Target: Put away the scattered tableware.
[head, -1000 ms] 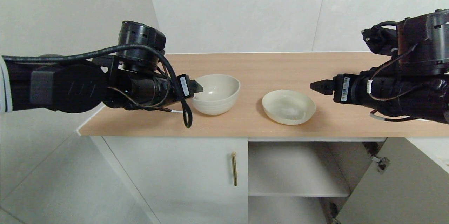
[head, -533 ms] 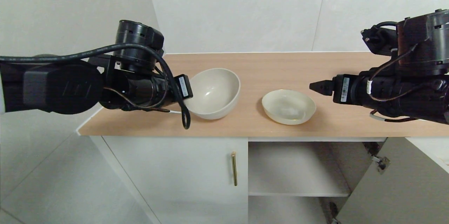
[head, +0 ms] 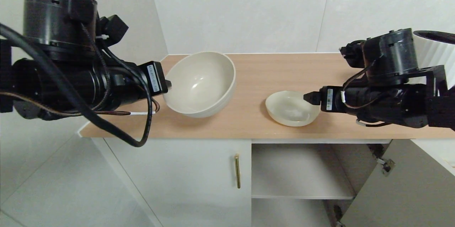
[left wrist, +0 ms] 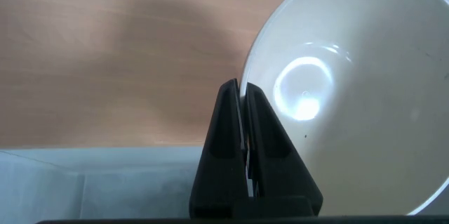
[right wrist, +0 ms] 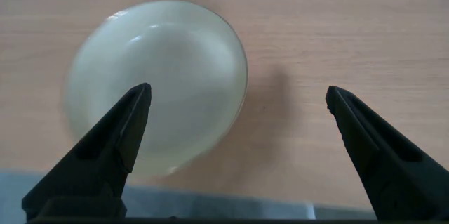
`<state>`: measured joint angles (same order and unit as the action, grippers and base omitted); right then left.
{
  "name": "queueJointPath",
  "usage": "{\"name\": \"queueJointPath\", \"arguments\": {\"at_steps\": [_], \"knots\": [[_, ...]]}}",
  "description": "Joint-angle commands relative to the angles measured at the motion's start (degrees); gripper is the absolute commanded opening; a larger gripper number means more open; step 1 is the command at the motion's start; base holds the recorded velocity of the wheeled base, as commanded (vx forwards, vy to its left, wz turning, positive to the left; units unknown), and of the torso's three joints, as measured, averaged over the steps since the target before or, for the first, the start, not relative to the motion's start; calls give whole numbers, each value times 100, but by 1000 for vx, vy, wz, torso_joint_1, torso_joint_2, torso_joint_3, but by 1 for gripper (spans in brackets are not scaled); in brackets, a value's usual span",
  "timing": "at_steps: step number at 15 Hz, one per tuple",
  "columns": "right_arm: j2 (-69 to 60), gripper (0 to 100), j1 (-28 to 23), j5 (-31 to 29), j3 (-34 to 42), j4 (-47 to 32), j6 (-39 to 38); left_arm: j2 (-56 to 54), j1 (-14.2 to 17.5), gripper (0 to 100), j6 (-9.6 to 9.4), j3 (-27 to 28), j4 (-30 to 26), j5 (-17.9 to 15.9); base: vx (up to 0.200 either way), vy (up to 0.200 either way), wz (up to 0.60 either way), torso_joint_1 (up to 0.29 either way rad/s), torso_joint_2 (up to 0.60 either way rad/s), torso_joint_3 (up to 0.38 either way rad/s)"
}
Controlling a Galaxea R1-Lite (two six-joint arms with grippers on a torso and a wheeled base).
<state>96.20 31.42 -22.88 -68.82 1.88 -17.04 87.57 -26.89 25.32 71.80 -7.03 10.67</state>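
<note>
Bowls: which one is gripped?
The deep white bowl, tilted, rim pinched in the left gripper. The shallow dish lies flat on the counter, ungripped.

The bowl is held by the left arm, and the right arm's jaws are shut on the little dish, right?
Not quite. The left gripper does hold the bowl, but the right gripper stands open over the dish, jaws not shut on it. The right wrist view shows this.

Home kitchen: wooden countertop point(head: 256, 74), white cabinets point(head: 185, 180) with brass handle point(head: 237, 171), tiled walls point(head: 249, 10).
</note>
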Motion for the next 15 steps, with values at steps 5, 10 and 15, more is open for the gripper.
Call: {"name": "queueJointPath", "arguments": {"at_steps": [5,10,15], "knots": [[690,100,-285,-41,-246,6,-115,-222,0,0,-18,-52,0,6,0,0,0,0,0,0],[769,0,-320,-6,-290,6,-159,-249,0,0,-18,-52,0,6,0,0,0,0,0,0],[628,0,-320,21,-299,-3,-247,-284,9,0,-18,-87,0,6,0,0,0,0,0,0]]}}
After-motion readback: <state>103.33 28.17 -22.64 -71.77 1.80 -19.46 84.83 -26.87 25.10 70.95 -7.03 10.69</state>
